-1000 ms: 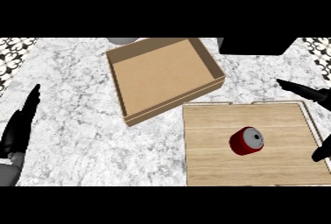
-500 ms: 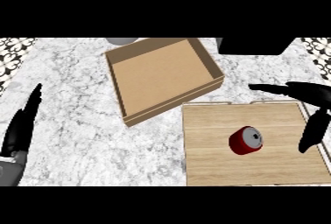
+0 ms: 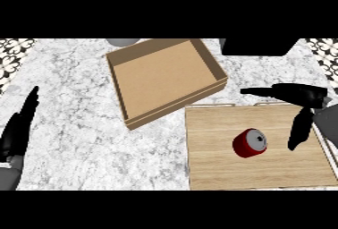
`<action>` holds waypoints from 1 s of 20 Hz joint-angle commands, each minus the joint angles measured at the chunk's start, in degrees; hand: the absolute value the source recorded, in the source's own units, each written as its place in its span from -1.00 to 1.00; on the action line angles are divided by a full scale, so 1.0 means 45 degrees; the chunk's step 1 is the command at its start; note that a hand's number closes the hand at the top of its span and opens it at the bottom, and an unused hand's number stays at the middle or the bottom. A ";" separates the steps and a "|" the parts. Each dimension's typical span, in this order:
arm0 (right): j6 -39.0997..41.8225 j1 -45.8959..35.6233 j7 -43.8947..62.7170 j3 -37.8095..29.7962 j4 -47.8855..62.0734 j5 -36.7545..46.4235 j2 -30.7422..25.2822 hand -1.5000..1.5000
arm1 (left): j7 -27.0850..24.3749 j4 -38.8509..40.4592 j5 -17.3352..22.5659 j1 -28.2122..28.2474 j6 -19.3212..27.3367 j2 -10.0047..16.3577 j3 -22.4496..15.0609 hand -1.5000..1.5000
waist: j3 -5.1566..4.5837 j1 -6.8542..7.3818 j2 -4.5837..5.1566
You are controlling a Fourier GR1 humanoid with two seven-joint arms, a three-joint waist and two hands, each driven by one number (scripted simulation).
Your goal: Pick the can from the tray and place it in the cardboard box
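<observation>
A red can (image 3: 249, 143) with a grey top stands upright on the wooden tray (image 3: 218, 170) at the lower right. The open cardboard box (image 3: 165, 78) stands behind the tray, up and to the left, with nothing inside. My right hand (image 3: 300, 96) hovers over the tray's far right corner, open, thumb pointing left and fingers (image 3: 298, 132) hanging down just right of the can, apart from it. My left hand (image 3: 20, 127) rests open at the left edge, fingers up.
A grey round object (image 3: 123, 41) peeks in at the top edge behind the box. A black block (image 3: 257, 46) sits at the top right. Patterned tiles (image 3: 13, 56) line the far corners of the marble counter (image 3: 79, 147).
My right hand has moved in from the right edge toward the can, its fingers now hanging over the tray beside it. The can, box and left hand have stayed put.
</observation>
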 commanded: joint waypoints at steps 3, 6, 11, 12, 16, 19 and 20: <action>0.0848 0.0294 0.0161 -0.0595 -0.0476 0.0823 0.0695 -1.00 | 0.0536 -0.0314 -0.0552 -0.0041 -0.0336 -0.0499 0.0271 0.00 | -0.0001 -0.0089 -0.0017; 0.1330 0.0448 0.0523 -0.0918 -0.0861 0.0614 0.0994 -1.00 | -0.0932 0.0375 -0.0612 0.0457 -0.0435 -0.0773 0.0653 0.00 | -0.0006 -0.0091 -0.0012; 0.2186 0.0429 0.0974 -0.1543 -0.1908 -0.0111 0.1203 -1.00 | -0.0202 -0.0592 -0.0500 0.0788 -0.0984 -0.0059 0.1302 0.00 | -0.0003 -0.0058 -0.0039; 0.2033 0.1004 -0.0057 -0.1434 -0.1884 0.0201 0.0746 -1.00 | -0.0566 0.0562 -0.0935 0.0002 -0.0525 -0.0897 0.1006 0.00 | -0.0003 -0.0152 -0.0010; 0.2911 0.0775 0.0874 -0.2292 -0.2725 -0.0811 0.0807 -1.00 | -0.0269 -0.0122 -0.0831 0.0354 -0.0954 -0.0781 0.1249 0.00 | -0.0005 -0.0118 -0.0032; 0.2626 0.1625 0.1013 -0.1934 -0.3509 -0.0100 0.0878 -1.00 | -0.0243 -0.0314 -0.1252 0.0677 -0.0856 -0.1016 0.1266 0.00 | -0.0002 -0.0098 -0.0024; 0.2302 0.1802 0.2066 -0.1766 -0.3943 -0.0212 0.1550 -1.00 | -0.0158 -0.0963 -0.0706 0.1201 -0.1555 -0.0296 0.1790 0.00 | -0.0002 -0.0062 -0.0043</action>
